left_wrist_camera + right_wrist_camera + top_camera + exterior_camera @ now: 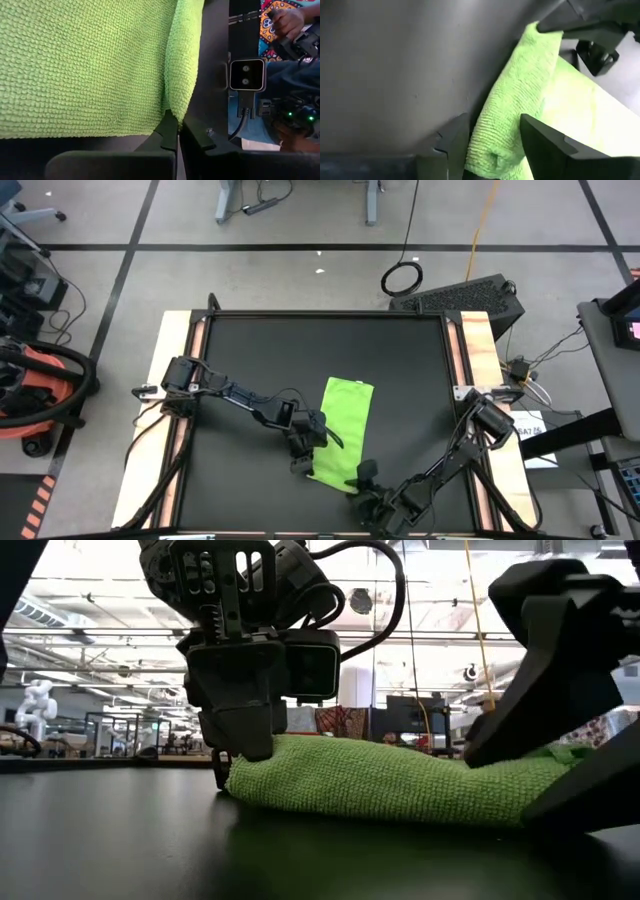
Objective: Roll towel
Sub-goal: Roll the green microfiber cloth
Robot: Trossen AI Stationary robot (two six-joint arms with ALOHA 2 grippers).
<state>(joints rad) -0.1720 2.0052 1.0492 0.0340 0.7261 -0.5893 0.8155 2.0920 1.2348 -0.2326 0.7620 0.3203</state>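
The lime-green towel lies on the black tabletop, its long side running from far to near. Its near edge is turned over into a thick roll that rests on the table. My left gripper is at the roll's left end, shut on it. My right gripper is at the roll's right end, with the roll between its fingers. In the low view the left gripper stands at the roll's left and the right gripper's dark body covers the roll's right end. My left gripper pinches the left end of the rolled near edge between its two fingers, at their tips. The fingers point down at the table. The roll lies on the table. My right gripper has the right end of the roll between its two fingers, several layers thick. The fingers come slanting down from the near right and lie across the roll. The roll rests on the table.
The black tabletop has bare room to the far, left and right of the towel. Wooden side rails run along both edges. A person's hand shows beyond the table in the left wrist view.
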